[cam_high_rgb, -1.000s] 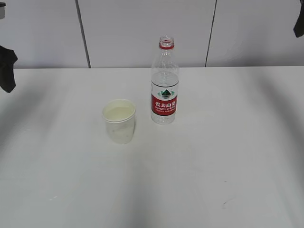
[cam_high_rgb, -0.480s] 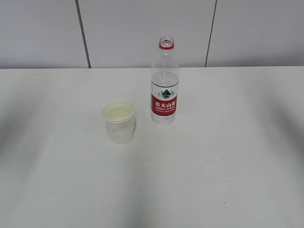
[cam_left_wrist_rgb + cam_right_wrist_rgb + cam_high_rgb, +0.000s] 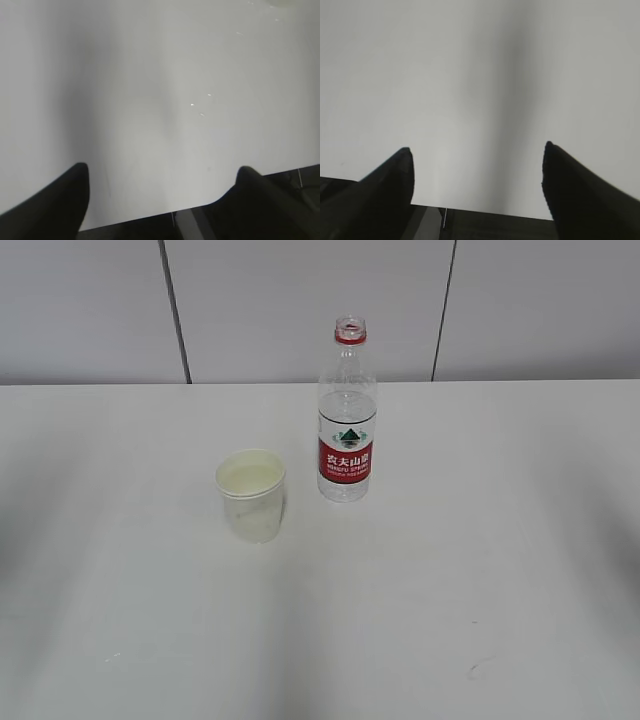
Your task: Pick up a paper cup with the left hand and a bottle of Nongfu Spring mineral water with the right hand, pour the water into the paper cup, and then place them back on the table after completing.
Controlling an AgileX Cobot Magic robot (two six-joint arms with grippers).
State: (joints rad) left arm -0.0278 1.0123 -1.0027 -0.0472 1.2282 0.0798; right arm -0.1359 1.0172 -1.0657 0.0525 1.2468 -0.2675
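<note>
The paper cup (image 3: 250,495) stood on the counter (image 3: 450,590) just beside the uncapped bottle (image 3: 347,415), which held little water. A second earlier both arms had shown at the edges of the exterior view; now they were gone from it. The left hand (image 3: 160,185) and right hand (image 3: 477,170) hung spread wide and empty over the counter's near edge. The task looked finished.

Neither arm is showing in the exterior view. The left hand (image 3: 162,175) is hanging with its jaws spread wide apart, gripping nothing, its two dark fingers (image 3: 60,200) pointing over the surface (image 3: 150,75) edge. The right hand (image 3: 477,155) is posing likewise, jaws parted and apparently empty, fingers (image 3: 580,190) blurred
</note>
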